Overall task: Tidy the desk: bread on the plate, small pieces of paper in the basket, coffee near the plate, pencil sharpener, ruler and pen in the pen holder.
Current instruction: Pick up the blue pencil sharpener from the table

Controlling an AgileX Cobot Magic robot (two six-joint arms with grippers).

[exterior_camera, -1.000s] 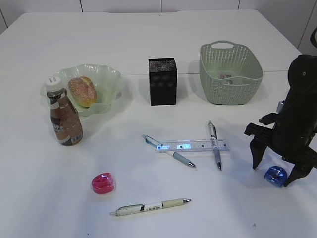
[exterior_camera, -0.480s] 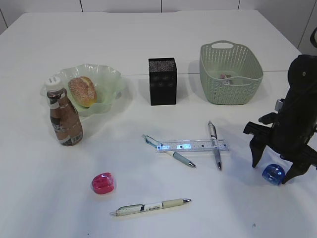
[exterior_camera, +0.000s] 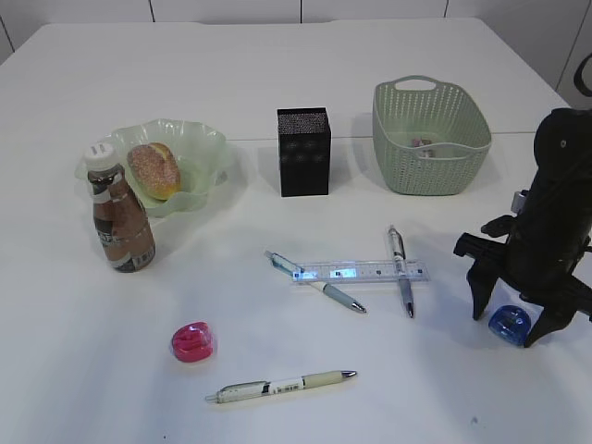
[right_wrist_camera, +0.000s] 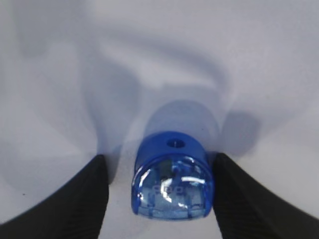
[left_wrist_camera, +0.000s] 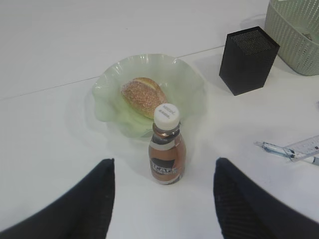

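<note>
At the left of the desk [exterior_camera: 277, 55], one coffee bottle [exterior_camera: 120, 218] is seen just beside the one plate [exterior_camera: 205, 153], on which one bread roll [exterior_camera: 154, 170] lies. The left end effector [left_wrist_camera: 164, 199] is seen only from its wrist, fingers spread apart, held high and well back from the bottle. Further right, one pink sharpener [exterior_camera: 192, 341], one black pen holder [exterior_camera: 303, 151], three pens [exterior_camera: 280, 385] and one ruler [exterior_camera: 361, 272] are counted, two of the pens touching the ruler. One basket [exterior_camera: 431, 137] with small pieces of paper stands beyond. At the far right, the blue sharpener [right_wrist_camera: 172, 182] is bracketed by the right end effector [right_wrist_camera: 159, 191], directly between the parted fingers and not yet gripped. The right arm is clearly the nearer; the holder lies well apart to its left.
</note>
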